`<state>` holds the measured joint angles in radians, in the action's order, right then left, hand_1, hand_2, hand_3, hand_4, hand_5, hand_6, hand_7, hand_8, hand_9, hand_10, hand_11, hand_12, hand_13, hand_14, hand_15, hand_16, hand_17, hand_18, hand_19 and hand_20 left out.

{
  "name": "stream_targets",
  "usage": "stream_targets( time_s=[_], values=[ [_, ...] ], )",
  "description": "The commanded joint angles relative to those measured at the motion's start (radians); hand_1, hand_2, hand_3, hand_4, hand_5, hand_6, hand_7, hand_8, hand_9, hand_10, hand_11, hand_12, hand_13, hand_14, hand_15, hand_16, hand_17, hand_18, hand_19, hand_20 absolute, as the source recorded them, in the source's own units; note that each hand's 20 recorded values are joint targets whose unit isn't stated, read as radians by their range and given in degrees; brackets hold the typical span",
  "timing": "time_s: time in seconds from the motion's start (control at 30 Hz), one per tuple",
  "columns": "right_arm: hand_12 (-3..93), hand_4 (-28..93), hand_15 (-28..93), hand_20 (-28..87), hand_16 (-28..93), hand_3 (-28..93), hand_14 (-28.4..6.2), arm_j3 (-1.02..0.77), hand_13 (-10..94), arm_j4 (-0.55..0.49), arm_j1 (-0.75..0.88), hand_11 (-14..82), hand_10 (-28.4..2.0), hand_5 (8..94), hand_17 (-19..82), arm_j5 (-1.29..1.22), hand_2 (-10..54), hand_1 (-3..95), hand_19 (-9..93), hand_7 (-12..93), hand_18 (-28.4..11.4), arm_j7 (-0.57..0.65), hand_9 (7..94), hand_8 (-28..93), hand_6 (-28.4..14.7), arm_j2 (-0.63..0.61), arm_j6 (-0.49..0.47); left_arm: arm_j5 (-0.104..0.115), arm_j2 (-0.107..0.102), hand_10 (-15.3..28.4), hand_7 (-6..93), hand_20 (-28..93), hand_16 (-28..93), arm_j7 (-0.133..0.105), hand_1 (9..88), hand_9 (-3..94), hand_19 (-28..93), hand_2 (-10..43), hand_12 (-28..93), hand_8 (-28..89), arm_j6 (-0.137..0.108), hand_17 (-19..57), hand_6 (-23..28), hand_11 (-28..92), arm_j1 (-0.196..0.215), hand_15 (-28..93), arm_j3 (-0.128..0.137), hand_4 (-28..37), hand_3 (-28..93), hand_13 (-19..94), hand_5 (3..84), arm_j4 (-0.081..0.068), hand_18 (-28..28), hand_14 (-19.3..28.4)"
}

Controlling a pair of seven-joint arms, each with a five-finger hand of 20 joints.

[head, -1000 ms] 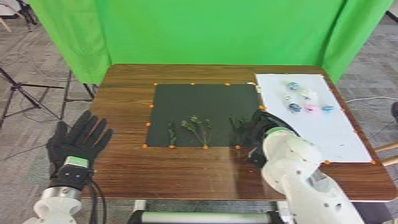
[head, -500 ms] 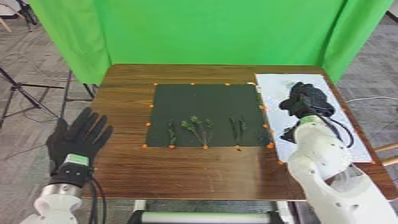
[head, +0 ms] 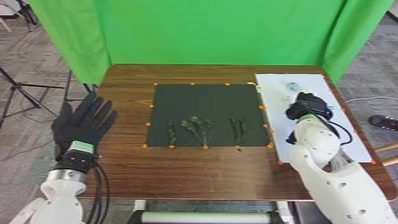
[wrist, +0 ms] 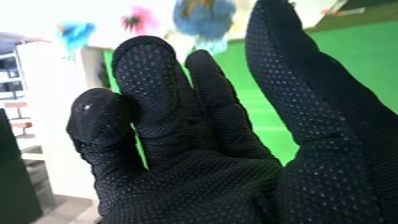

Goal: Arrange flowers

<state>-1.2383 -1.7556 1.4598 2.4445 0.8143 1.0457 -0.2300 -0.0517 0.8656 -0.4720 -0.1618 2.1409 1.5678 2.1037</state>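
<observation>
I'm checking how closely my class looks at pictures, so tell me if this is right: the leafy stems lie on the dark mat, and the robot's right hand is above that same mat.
Not quite: the head view shows the right hand above the white sheet, not the mat. The leafy stems do lie on the dark mat.

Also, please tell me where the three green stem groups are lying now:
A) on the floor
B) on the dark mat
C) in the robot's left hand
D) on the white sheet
B: the green stems lie along the near part of the dark mat.
</observation>
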Motion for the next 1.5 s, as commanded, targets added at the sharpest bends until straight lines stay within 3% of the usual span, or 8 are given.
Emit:
stream_targets(
  time_s=[0.03,0.33,0.57,0.73,0.8,1.03,1.13,1.5],
  values=[
    [9.4,-27,69,38,23,79,-13.2,0.034,68,0.087,-0.076,10.7,-16.0,44.7,44,-0.058,-9.5,46.5,93,10,-22.8,0.016,43.0,-11,-11.7,0.029,-0.006,0.005,0.022,13.1,13.1,10,-7,0.014,26.2,33.0,34,13.7,11,-9,-0.011,-4.9,7.0,21,-0.009,33,-0.01,-28.3,72,23,39.4,0.002,13.1,13.2],
    [13.2,-28,54,40,31,76,-8.3,0.039,71,0.142,-0.09,13.5,-14.5,61.8,45,-0.055,-9.5,53.8,93,16,-21.8,0.02,65.3,-12,-5.2,0.03,-0.011,0.01,0.028,13.0,13.2,10,-7,0.014,26.1,33.0,34,13.8,11,-9,-0.017,-4.8,7.1,21,0.005,33,-0.005,-28.3,72,23,39.5,0.006,13.0,13.2],
    [41.3,-28,53,39,37,70,-6.9,0.028,76,0.124,-0.055,12.4,-10.0,72.5,44,-0.04,-9.5,61.8,93,31,-21.4,0.014,83.1,7,-3.3,0.031,0.015,0.015,0.032,13.0,13.2,10,-7,0.013,26.2,33.1,34,13.9,11,-9,-0.02,-4.7,7.1,21,0.012,33,-0.003,-28.3,72,23,39.6,0.008,13.0,13.1],
    [41.4,-28,53,39,37,73,-6.7,0.0,76,0.02,0.003,11.7,-10.2,72.6,45,-0.001,-9.5,60.4,93,34,-21.7,0.01,84.0,11,-2.8,0.026,0.079,0.015,0.029,12.9,12.9,10,-8,0.006,26.1,33.1,34,13.7,11,-9,-0.007,-4.7,7.2,21,0.02,34,0.009,-28.3,72,23,38.9,0.004,13.0,13.2],
    [41.2,-28,53,40,36,73,-6.6,0.006,76,-0.029,0.009,11.5,-10.3,72.7,46,0.009,-9.5,60.1,93,34,-21.7,-0.019,84.1,11,-2.9,0.018,0.125,-0.006,0.033,12.9,12.8,10,-8,0.03,26.1,33.0,34,13.8,11,-9,0.024,-4.7,7.2,21,0.031,33,0.024,-28.3,72,23,38.8,-0.005,13.0,13.2],
    [41.4,-28,53,42,37,74,-6.0,0.074,76,-0.16,-0.045,11.4,-9.9,72.5,46,-0.043,-9.5,59.6,93,35,-20.4,-0.251,84.0,11,-2.7,0.022,0.228,0.008,0.03,12.8,11.9,10,-8,0.03,22.4,32.1,33,16.6,11,-9,0.018,-4.9,7.0,19,0.061,31,0.042,-28.3,69,22,36.9,-0.005,13.1,13.0],
    [41.9,-28,53,42,37,74,-5.8,0.125,76,-0.105,-0.092,11.4,-9.5,71.7,45,-0.017,-9.5,59.2,93,36,-19.2,-0.487,83.7,11,-2.5,0.075,0.291,0.011,0.015,12.7,11.7,9,-7,0.021,22.2,32.1,33,16.5,11,-9,0.008,-4.8,7.1,19,0.056,30,0.044,-28.3,69,22,36.9,-0.016,13.0,13.0],
    [41.9,-28,52,40,39,75,-4.9,0.367,75,0.053,-0.232,11.0,-8.2,69.4,42,0.055,-9.5,58.0,92,40,-18.9,-0.743,82.8,7,-1.5,0.238,0.126,0.006,0.023,12.7,11.8,10,-7,0.025,22.9,32.1,33,15.8,11,-9,0.009,-4.9,7.2,19,0.044,30,0.034,-28.3,70,22,37.0,-0.026,13.0,13.0]
  ],
)
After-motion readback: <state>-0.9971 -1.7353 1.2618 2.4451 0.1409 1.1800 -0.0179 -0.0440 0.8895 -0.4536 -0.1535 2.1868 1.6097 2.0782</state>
